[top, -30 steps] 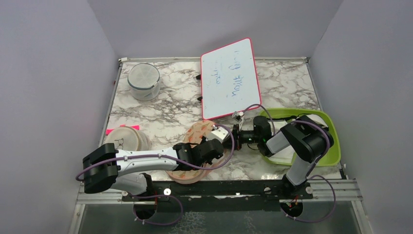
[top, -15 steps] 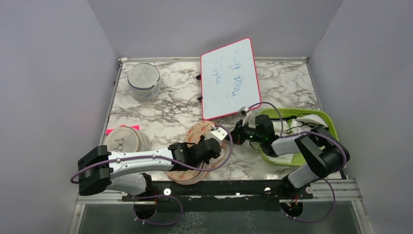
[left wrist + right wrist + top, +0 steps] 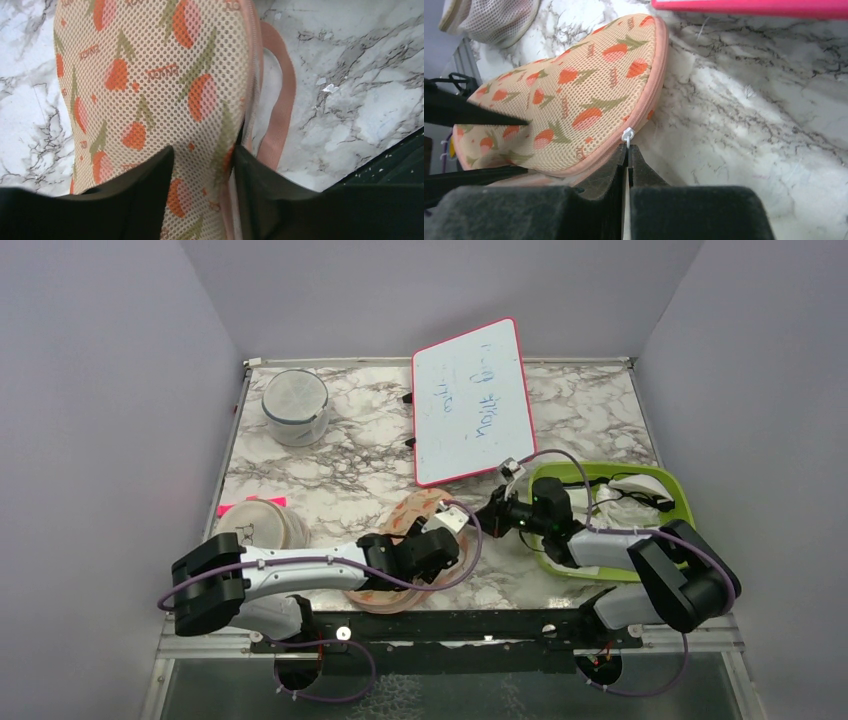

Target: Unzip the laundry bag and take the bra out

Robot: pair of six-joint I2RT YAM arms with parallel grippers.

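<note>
Pale lilac walls [image 3: 100,390] on 3 sides, wht/gry marble tabletop [image 3: 360,450], even light

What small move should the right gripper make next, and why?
Probably drag the zip pull along the rim of the laundry bag. The right gripper is shut on that small white pull, the zip near it looks closed, and the left gripper stands over the bag's mesh with jaws apart.
</note>
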